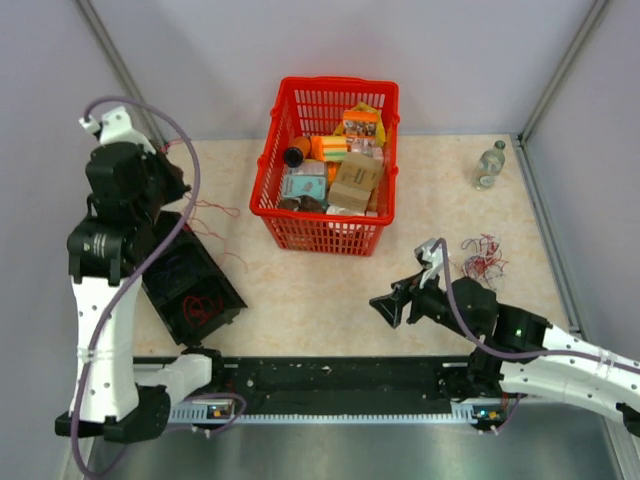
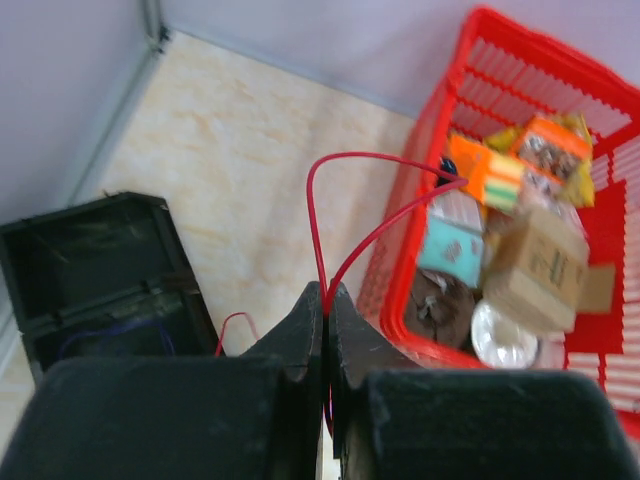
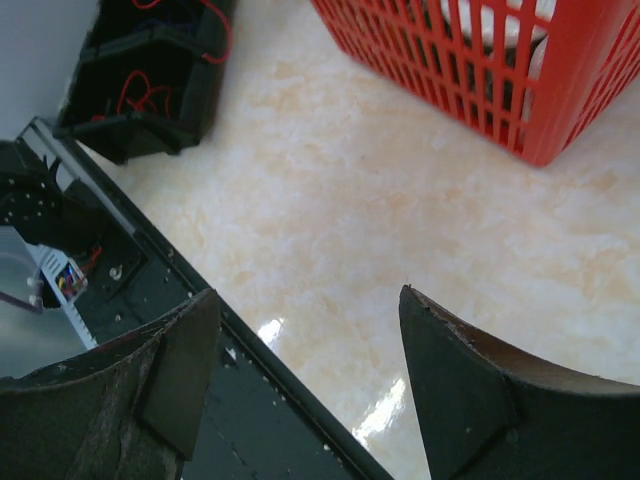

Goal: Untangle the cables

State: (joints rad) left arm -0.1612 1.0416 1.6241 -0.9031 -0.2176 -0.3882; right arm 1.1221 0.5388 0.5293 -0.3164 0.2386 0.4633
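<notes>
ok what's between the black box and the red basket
Tabletop crossed by thin red wires, clearest in the left wrist view, where the left gripper pinches one.

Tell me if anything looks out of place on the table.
Yes: one tangle of cables lies by the right arm, loose red strands trail beside the black box, and the left gripper pinches a red wire.

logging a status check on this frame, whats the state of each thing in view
left gripper, shut on a red wire
right gripper, open, nothing between the fingers
cable tangle, loose heap on the table, no gripper on it
black box, open, red wires inside
red basket, filled with packages
bottle, on the table; cannot tell if capped
</notes>
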